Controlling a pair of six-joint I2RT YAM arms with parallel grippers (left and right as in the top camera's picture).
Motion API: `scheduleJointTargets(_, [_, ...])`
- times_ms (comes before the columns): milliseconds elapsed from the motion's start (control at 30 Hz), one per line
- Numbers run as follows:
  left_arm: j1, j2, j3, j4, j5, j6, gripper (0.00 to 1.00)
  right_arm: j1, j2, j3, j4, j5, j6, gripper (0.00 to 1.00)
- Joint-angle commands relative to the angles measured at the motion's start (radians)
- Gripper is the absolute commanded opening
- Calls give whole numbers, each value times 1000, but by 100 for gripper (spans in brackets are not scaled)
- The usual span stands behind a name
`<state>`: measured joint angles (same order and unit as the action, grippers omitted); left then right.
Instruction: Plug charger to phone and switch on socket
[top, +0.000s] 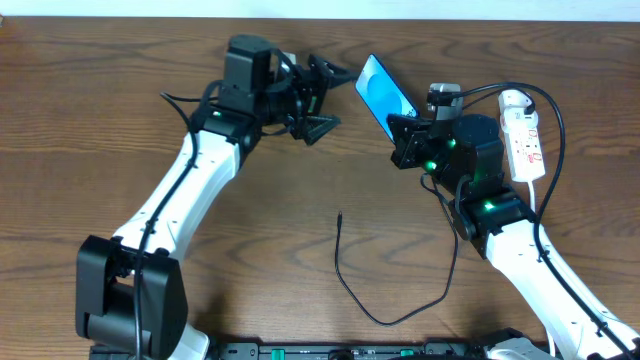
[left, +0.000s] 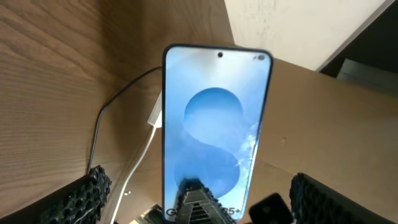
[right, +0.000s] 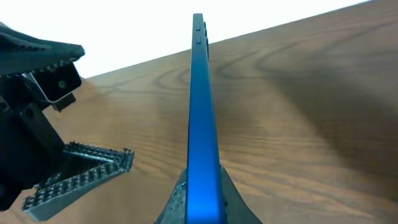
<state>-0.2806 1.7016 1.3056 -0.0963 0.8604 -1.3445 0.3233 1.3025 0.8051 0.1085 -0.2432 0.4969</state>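
The right end effector (top: 404, 128) is closed on the lower end of the phone (top: 383, 95). It holds the phone tilted above the desk (top: 100, 50), near the far edge and a little right of the middle. The left end effector (top: 318, 100) stands wide open and empty, near the phone, and its camera sees the blue screen. The charger (top: 338, 250) lies loose in the middle of the desk, with its tip free. The socket (top: 523, 135) lies near the right edge, beside the right arm.
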Motion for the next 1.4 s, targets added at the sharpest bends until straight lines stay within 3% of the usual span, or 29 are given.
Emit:
scheduleJointTargets(0, [41, -30, 22, 5, 59, 21, 93, -15, -1, 16, 11, -29, 82, 1])
scheduleJointTargets(533, [176, -30, 22, 5, 179, 187, 93, -17, -1, 16, 12, -29, 472, 1])
scheduleJointTargets(767, [186, -30, 22, 5, 179, 198, 93, -17, -1, 16, 19, -52, 660, 1])
scheduleJointTargets(1067, [186, -30, 22, 31, 175, 208, 93, -17, -1, 16, 147, -166, 777, 1])
scheduleJointTargets(1367, [186, -30, 22, 61, 145, 207, 93, -16, -1, 16, 154, -168, 936, 1])
